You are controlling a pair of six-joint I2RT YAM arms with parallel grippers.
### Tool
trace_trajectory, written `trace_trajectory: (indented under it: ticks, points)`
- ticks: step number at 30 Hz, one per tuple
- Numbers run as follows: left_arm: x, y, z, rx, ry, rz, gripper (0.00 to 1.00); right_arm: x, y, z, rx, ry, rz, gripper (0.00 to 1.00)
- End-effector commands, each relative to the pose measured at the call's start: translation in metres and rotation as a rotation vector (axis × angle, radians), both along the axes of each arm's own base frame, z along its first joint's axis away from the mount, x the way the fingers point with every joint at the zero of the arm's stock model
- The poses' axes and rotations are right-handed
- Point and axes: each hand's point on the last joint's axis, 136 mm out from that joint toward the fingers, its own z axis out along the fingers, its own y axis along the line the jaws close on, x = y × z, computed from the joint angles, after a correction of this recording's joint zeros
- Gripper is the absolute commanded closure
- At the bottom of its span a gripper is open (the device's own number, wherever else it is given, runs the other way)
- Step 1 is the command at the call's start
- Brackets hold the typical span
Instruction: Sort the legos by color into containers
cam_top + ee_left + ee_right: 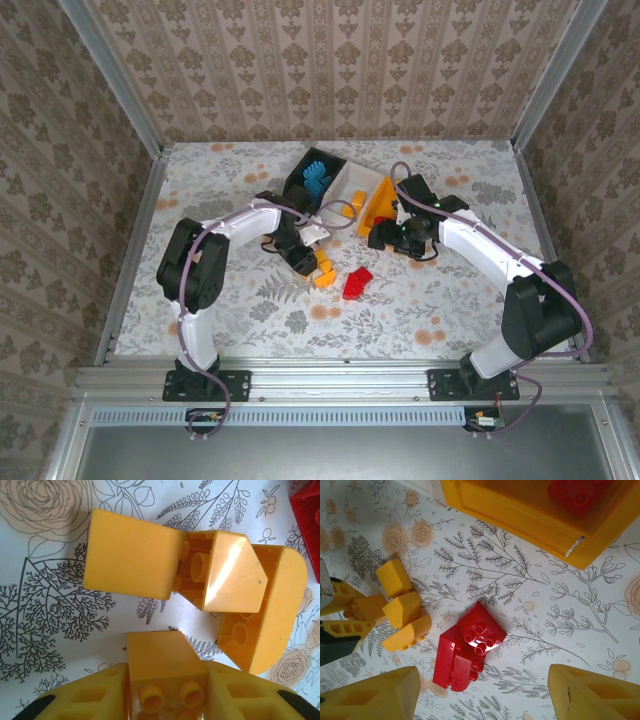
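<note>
My left gripper (167,692) is shut on a small orange-yellow brick (165,665), low over the table. Just beyond it lie three more orange-yellow bricks (132,552), touching each other, with a red brick (307,510) past them. From above, the left gripper (303,258) sits at the orange-yellow cluster (324,272). My right gripper (482,697) is open, hovering near three red bricks (470,652) that lie together. The orange-yellow bin (520,510) holds a red brick (572,492). The black bin (300,180) holds blue bricks (318,177). The white bin (345,180) stands between them.
The three bins stand side by side at the back centre of the floral table (220,200). The three red bricks lie in front of them, between the arms. Metal rails (135,240) edge the table, with wallpapered walls beyond.
</note>
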Motion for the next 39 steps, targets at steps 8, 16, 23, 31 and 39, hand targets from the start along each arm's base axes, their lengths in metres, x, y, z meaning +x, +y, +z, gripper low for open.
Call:
trace_trajectory:
  ticks: [8, 16, 23, 31, 39]
  points:
    - [0.034, 0.023, 0.045, -0.088, 0.089, 0.389, 0.67, 0.009, 0.002, 0.004, 0.009, -0.023, -0.008, 0.31]
    - [0.122, 0.021, 0.117, -0.527, 0.109, 0.927, 0.65, 0.008, -0.002, 0.005, -0.001, -0.033, -0.005, 0.31]
    - [0.187, -0.018, 0.16, -0.761, 0.098, 1.16, 0.63, 0.008, -0.007, 0.007, -0.002, -0.042, -0.013, 0.31]
    - [0.227, -0.079, 0.156, -0.695, 0.091, 1.103, 0.63, 0.003, -0.021, 0.014, -0.018, -0.064, -0.029, 0.3]
    - [0.225, -0.121, 0.133, -0.643, 0.136, 1.073, 0.62, -0.004, -0.035, 0.013, -0.026, -0.069, -0.061, 0.31]
